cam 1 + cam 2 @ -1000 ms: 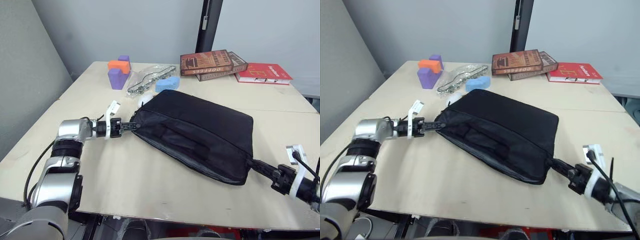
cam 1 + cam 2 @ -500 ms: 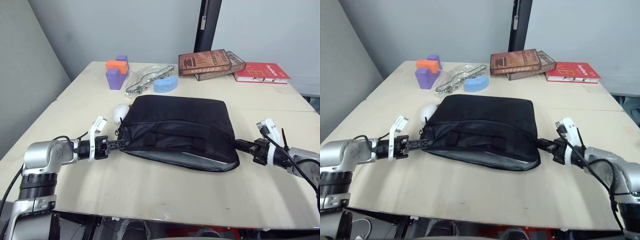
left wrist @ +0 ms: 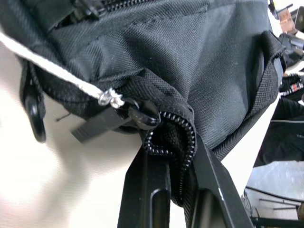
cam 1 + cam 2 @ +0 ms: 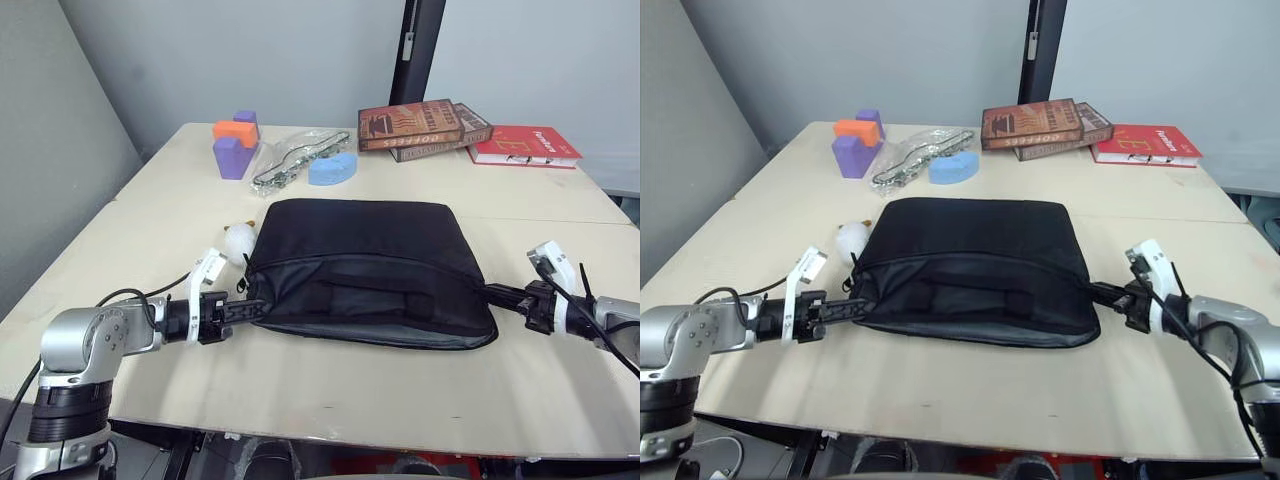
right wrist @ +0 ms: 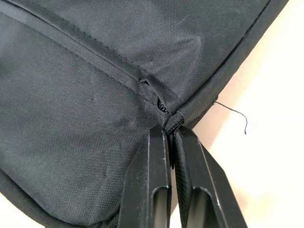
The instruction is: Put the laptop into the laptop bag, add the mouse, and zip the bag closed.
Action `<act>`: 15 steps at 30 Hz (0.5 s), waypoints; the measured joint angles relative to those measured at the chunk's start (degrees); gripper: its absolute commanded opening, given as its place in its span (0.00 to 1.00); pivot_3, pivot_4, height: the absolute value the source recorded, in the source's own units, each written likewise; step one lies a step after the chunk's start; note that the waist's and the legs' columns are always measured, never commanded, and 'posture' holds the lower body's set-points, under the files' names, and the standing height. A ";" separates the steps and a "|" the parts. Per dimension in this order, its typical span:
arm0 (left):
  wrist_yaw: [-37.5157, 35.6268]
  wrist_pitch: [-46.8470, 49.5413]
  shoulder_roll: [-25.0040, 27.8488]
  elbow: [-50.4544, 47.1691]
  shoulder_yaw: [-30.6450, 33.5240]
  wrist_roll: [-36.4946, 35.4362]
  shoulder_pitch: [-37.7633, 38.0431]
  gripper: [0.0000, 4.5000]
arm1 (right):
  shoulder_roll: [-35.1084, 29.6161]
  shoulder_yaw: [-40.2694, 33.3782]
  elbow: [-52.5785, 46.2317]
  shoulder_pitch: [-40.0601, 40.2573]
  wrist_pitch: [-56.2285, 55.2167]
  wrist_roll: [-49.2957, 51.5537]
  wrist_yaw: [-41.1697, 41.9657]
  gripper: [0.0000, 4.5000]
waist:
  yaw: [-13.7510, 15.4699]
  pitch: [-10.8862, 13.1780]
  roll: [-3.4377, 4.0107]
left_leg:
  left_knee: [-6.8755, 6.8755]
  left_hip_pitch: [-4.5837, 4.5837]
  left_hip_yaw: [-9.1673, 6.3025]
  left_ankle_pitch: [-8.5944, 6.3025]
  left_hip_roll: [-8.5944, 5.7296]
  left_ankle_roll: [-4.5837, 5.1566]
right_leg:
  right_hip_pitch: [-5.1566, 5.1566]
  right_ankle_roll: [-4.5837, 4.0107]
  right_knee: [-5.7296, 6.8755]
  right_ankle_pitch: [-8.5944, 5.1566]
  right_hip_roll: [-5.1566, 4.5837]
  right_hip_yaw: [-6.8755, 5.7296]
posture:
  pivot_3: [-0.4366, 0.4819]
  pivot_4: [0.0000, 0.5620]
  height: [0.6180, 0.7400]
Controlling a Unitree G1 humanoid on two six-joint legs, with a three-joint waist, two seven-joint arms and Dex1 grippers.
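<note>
The laptop bag (image 4: 365,265) at frame centre hides its own contents. A white egg-shaped lump (image 4: 238,241) left of it is almost fully in view. The red book (image 4: 527,146), upper right, has readable lettering.

Laptop bag (image 4: 365,262): matt black woven cloth, coiled zipper teeth. Table (image 4: 330,385): smooth pale wood. Fingers (image 5: 156,190): glossy black plastic.

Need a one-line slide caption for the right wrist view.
Right gripper shut on a corner of the black laptop bag on the table.
</note>
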 measured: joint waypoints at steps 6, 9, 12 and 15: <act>0.75 -0.46 1.04 -0.48 -0.14 -1.10 0.01 0.00 | 0.19 -0.17 -0.06 0.27 -0.14 -0.27 0.53 0.01 | -0.15 0.00 0.00 | 0.04 0.01 0.00 0.01 0.00 0.02 | 0.00 -0.10 0.01 -0.05 0.00 0.01 | 0.48 0.27 1.00; 1.02 -0.93 1.48 -0.44 -0.07 -1.15 0.01 0.00 | 0.34 -0.66 -1.03 1.43 -0.02 0.23 0.68 0.01 | -0.21 0.00 0.00 | 0.03 0.01 0.00 0.00 0.00 0.02 | 0.00 -0.10 -0.01 -0.05 0.00 0.00 | 0.48 0.27 1.00; 1.12 -1.29 1.99 -0.17 -0.12 -1.24 -0.01 0.00 | 0.53 -1.57 -2.42 2.81 0.20 0.72 0.92 0.01 | -0.29 0.00 0.00 | 0.03 0.02 0.00 0.00 0.00 0.02 | 0.00 -0.10 -0.01 -0.05 0.00 0.00 | 0.48 0.27 1.00; 1.13 -1.57 2.63 -0.08 -0.51 -2.15 0.00 0.00 | 1.00 -1.72 -2.42 2.94 0.20 0.67 0.89 0.01 | -0.43 0.00 0.00 | 0.04 0.06 0.00 0.01 0.00 0.02 | 0.00 -0.11 0.02 -0.06 0.00 0.01 | 0.48 0.27 1.00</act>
